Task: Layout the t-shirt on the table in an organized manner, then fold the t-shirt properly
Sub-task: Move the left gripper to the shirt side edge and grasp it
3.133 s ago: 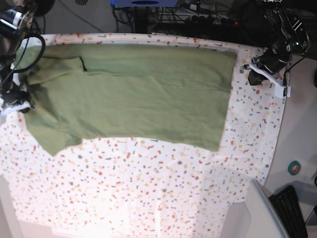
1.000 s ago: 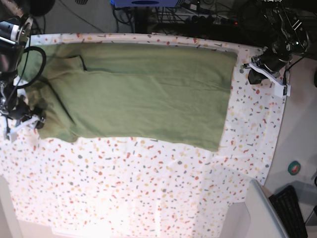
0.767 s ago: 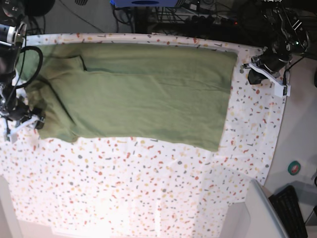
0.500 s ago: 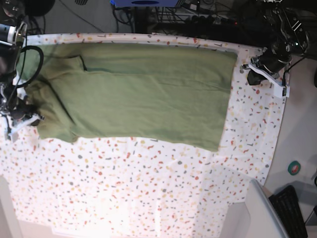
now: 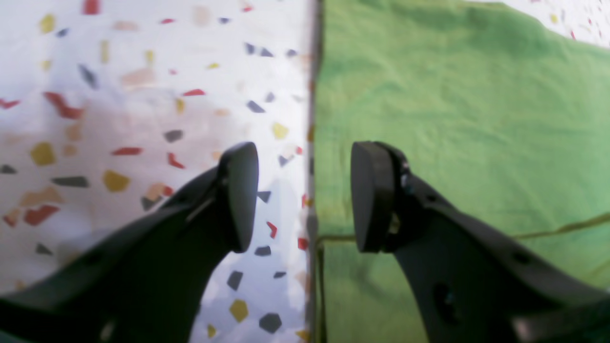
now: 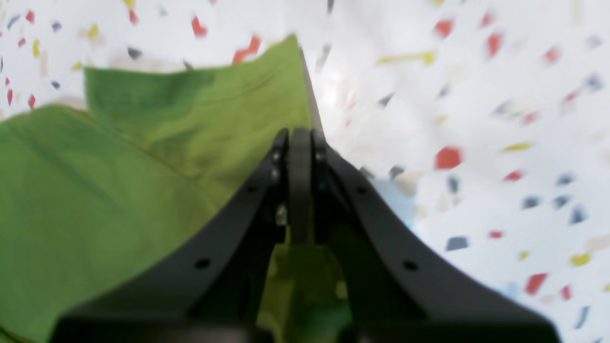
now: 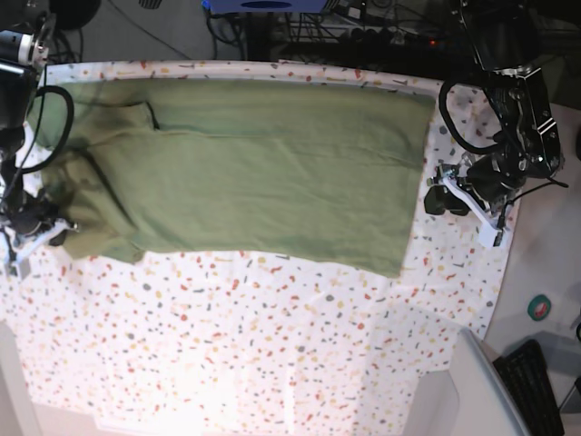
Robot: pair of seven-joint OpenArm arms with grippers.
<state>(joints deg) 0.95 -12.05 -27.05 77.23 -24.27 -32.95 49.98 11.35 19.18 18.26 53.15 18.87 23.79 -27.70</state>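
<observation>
Base view: olive-green cotton t-shirt [image 7: 263,163] flat on speckled white-clothed table [image 7: 272,345].
Right gripper [image 6: 300,143]: at 9 o'clock, clamped on shirt edge.
Left gripper [image 5: 305,195]: at 3 o'clock, parted, straddling hem.

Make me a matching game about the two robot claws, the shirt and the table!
Things:
1. left claw
2. right claw
3. t-shirt
4. table

States:
A. white with colourful flecks
B. pinched shut on green cloth
C. olive green, spread out flat
D. open, over the shirt's edge

Pairs: 1-D, 2-B, 3-C, 4-A
</observation>
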